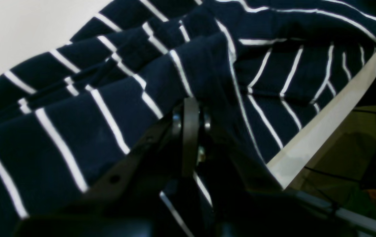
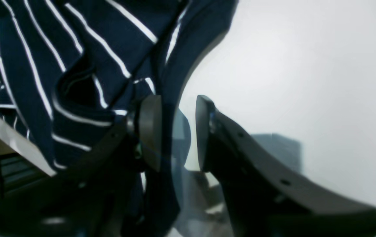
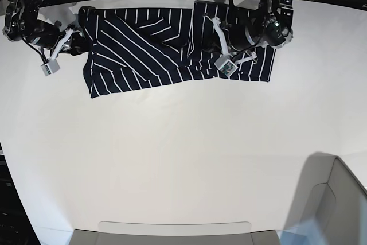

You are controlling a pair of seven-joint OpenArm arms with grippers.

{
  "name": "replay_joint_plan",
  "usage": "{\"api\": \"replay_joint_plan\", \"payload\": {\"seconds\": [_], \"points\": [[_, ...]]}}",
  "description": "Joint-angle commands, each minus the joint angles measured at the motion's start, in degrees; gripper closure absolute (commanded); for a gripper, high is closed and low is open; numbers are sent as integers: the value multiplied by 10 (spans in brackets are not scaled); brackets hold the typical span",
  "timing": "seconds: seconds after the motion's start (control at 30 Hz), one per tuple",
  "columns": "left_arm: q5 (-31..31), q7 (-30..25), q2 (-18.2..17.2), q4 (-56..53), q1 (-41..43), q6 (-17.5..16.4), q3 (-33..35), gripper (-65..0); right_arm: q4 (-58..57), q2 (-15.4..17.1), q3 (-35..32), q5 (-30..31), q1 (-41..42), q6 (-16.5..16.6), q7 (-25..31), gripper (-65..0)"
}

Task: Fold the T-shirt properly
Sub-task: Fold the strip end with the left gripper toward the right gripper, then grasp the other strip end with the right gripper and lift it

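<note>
The T-shirt [image 3: 149,44], dark navy with thin white stripes, lies spread along the far side of the white table [image 3: 183,159], rumpled near its middle. My left gripper [image 1: 194,115] is shut on a bunched fold of the T-shirt [image 1: 115,98] near the table's far edge; in the base view it [image 3: 209,27] sits on the shirt's right half. My right gripper [image 2: 176,131] is slightly open, with the hanging shirt edge [image 2: 86,65] passing between the jaws against the left finger [image 2: 148,131]. In the base view it [image 3: 80,35] is at the shirt's left edge.
The table's far edge [image 1: 322,121] runs close beside the left gripper, with cables and clutter beyond it. That edge also shows in the right wrist view [image 2: 13,141]. A grey bin [image 3: 338,199] stands at the front right and a grey tray [image 3: 172,233] at the front edge.
</note>
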Motion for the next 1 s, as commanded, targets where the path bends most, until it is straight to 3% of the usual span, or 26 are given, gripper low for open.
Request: {"api": "replay_joint_plan", "payload": {"seconds": [0.0, 0.13, 0.3, 0.53, 0.97], "points": [[-9, -11, -2, 9, -4, -1, 0, 0, -1, 11, 3, 2, 3, 5, 3, -182], [-9, -11, -2, 9, -4, -1, 0, 0, -14, 9, 0, -25, 2, 5, 4, -182], [-9, -11, -2, 9, -4, -1, 0, 0, -10, -40, -13, -71, 28, 4, 2, -181], [-9, -9, -2, 10, -3, -1, 0, 0, -5, -68, -58, -67, 35, 4, 2, -179], [-10, -7, 1, 5, -3, -1, 0, 0, -3, -74, -148, -72, 48, 4, 4, -179]]}}
